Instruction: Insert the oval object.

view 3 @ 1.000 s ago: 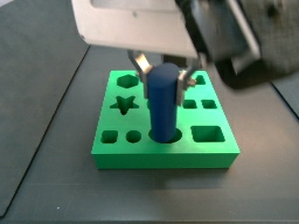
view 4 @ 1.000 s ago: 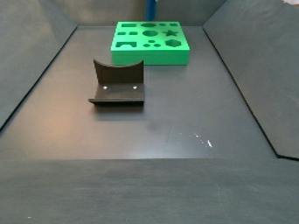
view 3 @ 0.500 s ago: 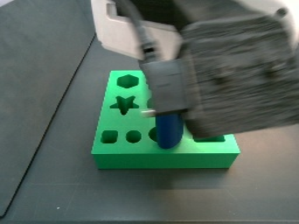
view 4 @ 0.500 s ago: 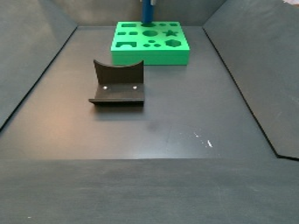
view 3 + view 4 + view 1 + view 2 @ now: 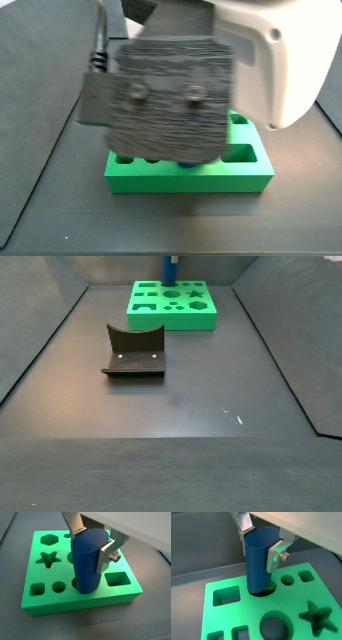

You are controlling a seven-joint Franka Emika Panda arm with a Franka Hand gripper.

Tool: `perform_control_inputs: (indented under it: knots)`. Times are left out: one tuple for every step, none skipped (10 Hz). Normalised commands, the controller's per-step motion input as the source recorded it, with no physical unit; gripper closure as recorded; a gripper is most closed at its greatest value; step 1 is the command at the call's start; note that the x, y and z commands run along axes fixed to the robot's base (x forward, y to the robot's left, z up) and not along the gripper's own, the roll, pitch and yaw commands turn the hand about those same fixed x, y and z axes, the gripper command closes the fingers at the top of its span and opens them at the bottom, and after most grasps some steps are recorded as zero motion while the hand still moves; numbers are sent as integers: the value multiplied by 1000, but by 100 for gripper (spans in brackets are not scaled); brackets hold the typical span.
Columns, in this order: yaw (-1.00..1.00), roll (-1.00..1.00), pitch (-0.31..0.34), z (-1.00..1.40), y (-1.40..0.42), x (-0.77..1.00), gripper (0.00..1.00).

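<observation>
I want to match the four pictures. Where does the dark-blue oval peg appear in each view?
Wrist view: the oval peg stands in the centre, gripper fingers on both sides, its foot just above a hole of the green block.
Wrist view: centre, foot just above a hole.
Side view: almost hidden behind the blurred arm; a blue sliver.
Side view: top edge, above the fixture.
Shared landmark: the green block.
</observation>
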Motion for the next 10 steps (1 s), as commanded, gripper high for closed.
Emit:
perform_control_inputs:
  knots:
    - [-780, 176, 40, 43, 74, 9, 100]
    - [-829, 149, 9, 94, 54, 0, 100]
    - [-991, 104, 0, 103, 0, 0, 100]
    - [-957, 123, 3, 57, 0, 0, 100]
    - [-897, 150, 39, 6, 0, 0, 100]
    - [-906, 139, 36, 0, 0, 0, 100]
    - [-909, 107, 46, 0, 17, 0, 100]
    - [-886, 80, 57, -323, 103, 0, 100]
    - [-823, 64, 29, -380, 174, 0, 100]
    - [-566, 79, 30, -306, 229, -51, 100]
